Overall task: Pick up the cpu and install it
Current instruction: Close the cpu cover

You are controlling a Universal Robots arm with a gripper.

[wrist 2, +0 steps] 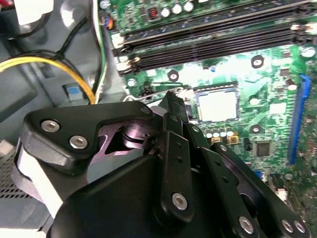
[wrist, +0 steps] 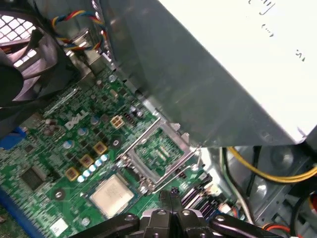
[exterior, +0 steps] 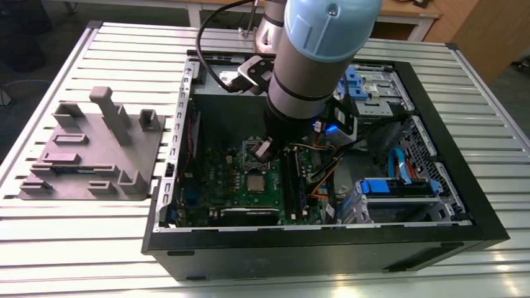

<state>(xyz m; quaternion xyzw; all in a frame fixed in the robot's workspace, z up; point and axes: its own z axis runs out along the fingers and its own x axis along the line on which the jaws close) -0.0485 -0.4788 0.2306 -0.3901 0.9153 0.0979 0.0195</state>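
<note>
Black linked gripper (wrist 2: pixel 171 106) fingers are seen drawn together to a narrow tip with nothing between them, poised over the green motherboard (wrist 2: pixel 277 124). Just beyond the tip, the small flat square silver-topped cpu (wrist 2: pixel 217 105) is found lying in its socket, beside the raised hollow silver metal frame (wrist: pixel 157 151). Seating is judged done; clamping the frame down would demand a careful, even press.

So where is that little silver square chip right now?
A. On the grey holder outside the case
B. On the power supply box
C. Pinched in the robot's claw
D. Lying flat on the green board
D: the cpu lies flat on the green motherboard, clear of the gripper beside it.
</note>
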